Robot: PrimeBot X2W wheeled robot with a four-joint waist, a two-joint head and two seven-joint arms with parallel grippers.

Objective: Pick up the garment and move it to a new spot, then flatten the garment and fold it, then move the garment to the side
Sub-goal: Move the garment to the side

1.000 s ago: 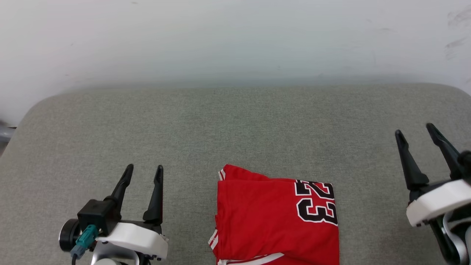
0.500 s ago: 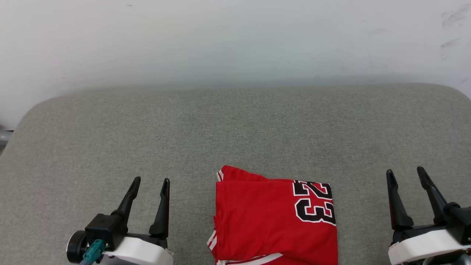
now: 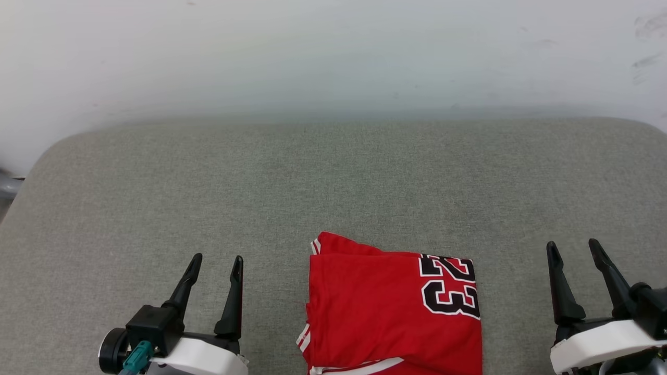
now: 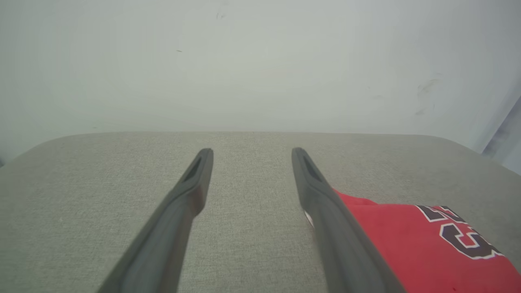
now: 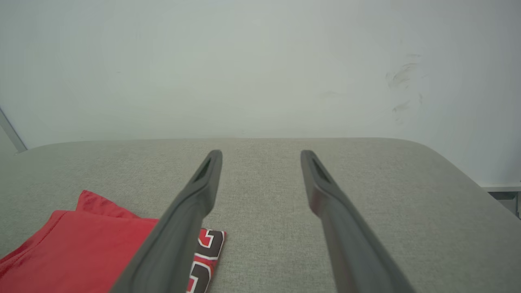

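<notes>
The garment (image 3: 385, 307) is a red shirt folded into a neat rectangle, with a black-and-white "23" at its right edge and striped trim at the left. It lies flat on the grey cushion near the front, running off the bottom of the head view. My left gripper (image 3: 217, 260) stands open to its left, apart from it. My right gripper (image 3: 572, 246) stands open to its right, also apart. The left wrist view has the garment (image 4: 411, 248) beside the right finger; the right wrist view has the garment (image 5: 77, 248) at lower left. Nothing sits between either pair of fingers.
The grey fabric cushion (image 3: 333, 182) spreads wide, with rounded far corners. A pale wall (image 3: 333, 57) rises right behind its far edge, scuffed at the upper right. A grey object (image 3: 6, 185) pokes in at the left edge.
My right gripper has dropped back toward the front right corner of the head view. My left gripper has slid slightly toward the front and right. The garment has stayed put.
</notes>
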